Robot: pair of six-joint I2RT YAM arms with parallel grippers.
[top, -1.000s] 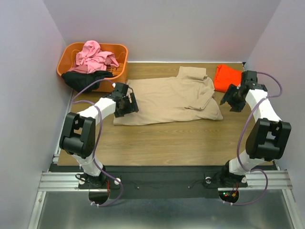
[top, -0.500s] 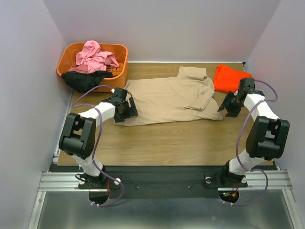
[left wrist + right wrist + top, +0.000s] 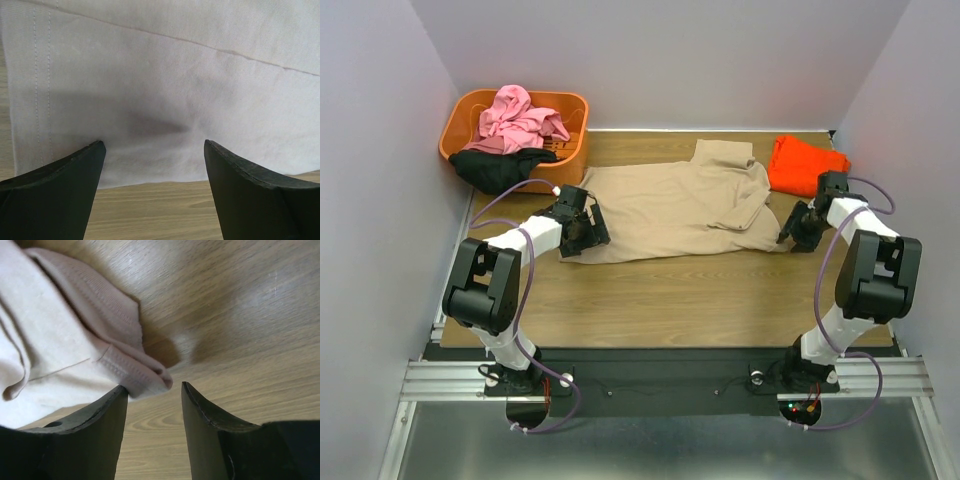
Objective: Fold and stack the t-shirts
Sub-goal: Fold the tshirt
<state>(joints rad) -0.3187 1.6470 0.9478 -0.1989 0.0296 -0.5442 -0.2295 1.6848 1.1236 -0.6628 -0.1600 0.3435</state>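
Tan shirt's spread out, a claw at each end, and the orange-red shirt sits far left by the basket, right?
No: the orange-red shirt sits far right, away from the basket, as the top view shows. The tan shirt is spread out, with the left claw and right claw at its ends.

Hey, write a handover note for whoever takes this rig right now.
Left claw: open, over the tan shirt's near left hem.
Right claw: partly open at that shirt's near right corner, nothing clamped.
Orange-red shirt: far right on the table.
Pink shirt in the basket, black shirt draped over its rim.
Done: tan shirt spread out.
Left: folding and stacking; nothing stacked yet.
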